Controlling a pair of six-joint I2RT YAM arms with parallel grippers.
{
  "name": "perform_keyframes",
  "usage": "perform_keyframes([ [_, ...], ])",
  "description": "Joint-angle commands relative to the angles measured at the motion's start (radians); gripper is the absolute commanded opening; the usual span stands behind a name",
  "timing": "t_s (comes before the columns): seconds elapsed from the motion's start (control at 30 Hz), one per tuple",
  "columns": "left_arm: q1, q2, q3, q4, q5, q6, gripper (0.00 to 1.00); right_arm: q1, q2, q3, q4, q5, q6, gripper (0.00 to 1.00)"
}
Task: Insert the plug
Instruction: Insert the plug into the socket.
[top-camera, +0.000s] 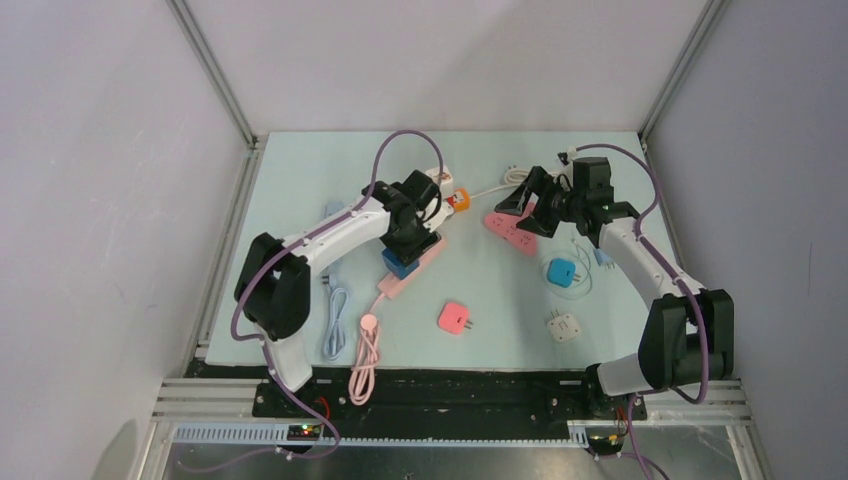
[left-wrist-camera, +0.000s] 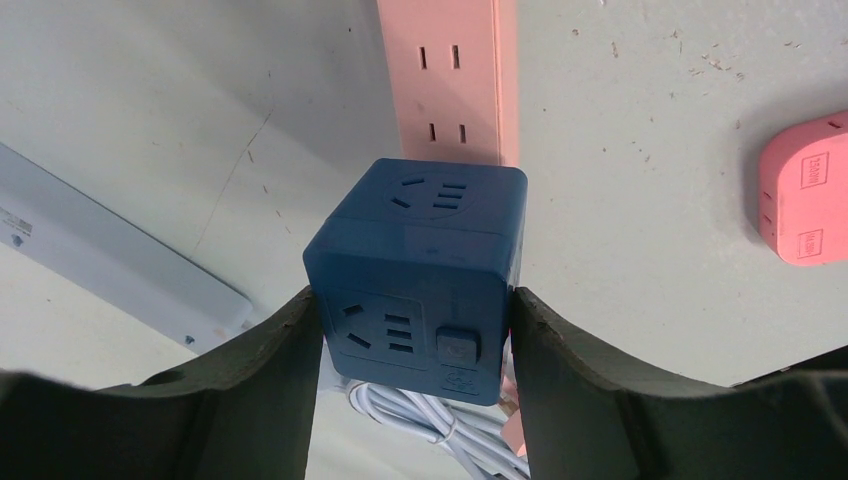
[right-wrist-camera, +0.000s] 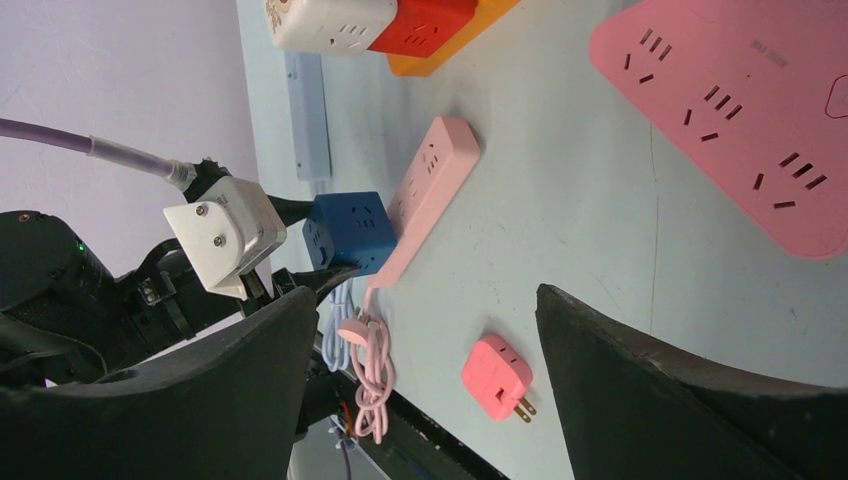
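Note:
A dark blue cube socket (left-wrist-camera: 420, 260) is held up off the mat near a long pink power strip (left-wrist-camera: 455, 70). My left gripper (left-wrist-camera: 415, 300) is shut on the cube, one finger pressed to each side; a bundled white cable lies under it. The top view shows this gripper (top-camera: 405, 250) left of centre. A small pink plug adapter (top-camera: 455, 318) with two prongs lies loose near the front. My right gripper (top-camera: 525, 205) hovers open over a wide pink power strip (top-camera: 515, 232) at the back right, with nothing between its fingers (right-wrist-camera: 260, 350).
A blue adapter (top-camera: 561, 272) and a white adapter (top-camera: 564, 327) lie at the right. White and orange cube sockets (top-camera: 447, 190) stand at the back. A light blue strip (left-wrist-camera: 110, 260) and its cable (top-camera: 335, 320) lie left, and a coiled pink cable (top-camera: 364, 355) hangs at the front edge.

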Motion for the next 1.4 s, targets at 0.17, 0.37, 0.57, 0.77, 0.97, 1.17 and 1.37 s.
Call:
perform_keyframes([
  [0.17,-0.03,0.018,0.044,0.008,0.074,-0.039,0.0,-0.003,0.015,0.038,0.037,-0.023,0.009,0.84],
  [0.37,-0.032,0.021,0.042,0.008,0.147,-0.071,0.0,-0.004,0.015,0.038,0.034,-0.024,0.009,0.83],
  [0.57,-0.032,0.031,0.021,0.008,0.097,-0.104,0.0,-0.003,0.017,0.038,0.022,-0.023,0.0,0.83],
  [0.77,-0.032,0.03,-0.005,0.009,0.096,-0.143,0.0,0.024,0.023,0.037,-0.012,-0.004,-0.04,0.83],
  [0.97,-0.056,0.006,-0.08,0.064,-0.008,-0.171,0.0,0.086,0.061,0.037,-0.087,0.09,-0.072,0.81],
  [1.17,-0.066,-0.036,-0.178,0.188,0.029,-0.209,0.0,0.13,0.059,0.006,-0.065,0.121,-0.042,0.8],
  [1.37,-0.116,-0.042,-0.24,0.271,-0.028,-0.184,0.0,0.183,0.057,-0.011,-0.082,0.171,-0.014,0.77],
])
